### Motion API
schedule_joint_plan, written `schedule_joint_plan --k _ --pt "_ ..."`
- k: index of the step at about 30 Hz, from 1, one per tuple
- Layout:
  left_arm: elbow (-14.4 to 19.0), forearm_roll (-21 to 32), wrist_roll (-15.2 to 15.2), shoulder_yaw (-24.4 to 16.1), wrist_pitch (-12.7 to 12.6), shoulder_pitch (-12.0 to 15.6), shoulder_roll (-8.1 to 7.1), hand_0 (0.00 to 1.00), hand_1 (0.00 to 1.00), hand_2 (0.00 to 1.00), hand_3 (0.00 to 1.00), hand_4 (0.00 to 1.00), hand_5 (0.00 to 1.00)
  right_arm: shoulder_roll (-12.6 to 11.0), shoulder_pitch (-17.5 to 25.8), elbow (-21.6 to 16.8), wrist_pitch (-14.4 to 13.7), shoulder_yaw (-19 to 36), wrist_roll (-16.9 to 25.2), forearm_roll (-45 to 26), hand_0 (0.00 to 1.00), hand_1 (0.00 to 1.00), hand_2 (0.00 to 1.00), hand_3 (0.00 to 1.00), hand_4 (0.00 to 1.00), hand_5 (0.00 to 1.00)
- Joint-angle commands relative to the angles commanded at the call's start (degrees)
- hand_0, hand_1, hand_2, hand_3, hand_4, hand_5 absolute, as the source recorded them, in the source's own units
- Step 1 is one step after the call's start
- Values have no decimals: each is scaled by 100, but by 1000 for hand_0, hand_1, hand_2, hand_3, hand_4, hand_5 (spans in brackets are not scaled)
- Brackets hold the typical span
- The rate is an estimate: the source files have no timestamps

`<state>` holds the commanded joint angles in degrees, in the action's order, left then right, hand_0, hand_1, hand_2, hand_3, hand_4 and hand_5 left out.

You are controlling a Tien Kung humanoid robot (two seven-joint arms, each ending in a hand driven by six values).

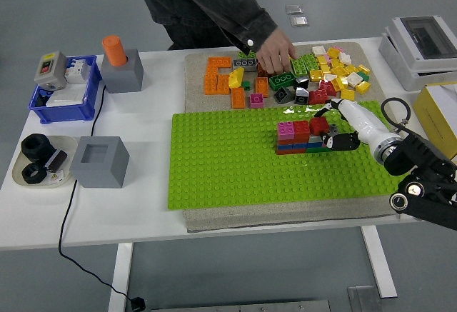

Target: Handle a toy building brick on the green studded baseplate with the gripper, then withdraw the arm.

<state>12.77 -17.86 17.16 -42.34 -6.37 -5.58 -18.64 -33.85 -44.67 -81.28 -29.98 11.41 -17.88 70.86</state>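
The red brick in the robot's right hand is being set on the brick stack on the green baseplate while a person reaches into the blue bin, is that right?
Not quite: in the head view the person's hand reaches into the loose brick pile, not the blue bin. The rest holds: right hand, red brick, stack, baseplate.

Right hand (335, 132) holds red brick (319, 124) on brick stack (303, 138) (green baseplate (235, 162)).

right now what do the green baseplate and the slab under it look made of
The green baseplate looks like hard moulded plastic: regular studs, with bright glare along its far edge. The slab under it looks like matte, speckled grey-beige stone or dense foam; I cannot tell which.
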Motion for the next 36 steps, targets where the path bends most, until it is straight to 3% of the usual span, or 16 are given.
schedule_joint_plan --k 18,24,25,36 --pt "-4 -1 -42 6 -7 -9 5 774 727 709 823 820 540 61 -7 71 -17 -46 63 -105 798 940 930 526 535 2" --pt "-5 1 -79 6 -14 -8 6 774 727 708 822 821 541 76 -12 85 -26 -71 78 -129 798 940 930 553 541 2" --pt "-5 1 -83 5 -14 -7 6 774 727 705 822 821 541 77 -12 86 -28 -72 81 -131 799 940 939 662 538 4" --pt "-7 -2 -112 3 -16 -5 2 772 726 704 820 821 542 92 -3 118 -44 -89 108 -161 798 940 941 660 532 14"
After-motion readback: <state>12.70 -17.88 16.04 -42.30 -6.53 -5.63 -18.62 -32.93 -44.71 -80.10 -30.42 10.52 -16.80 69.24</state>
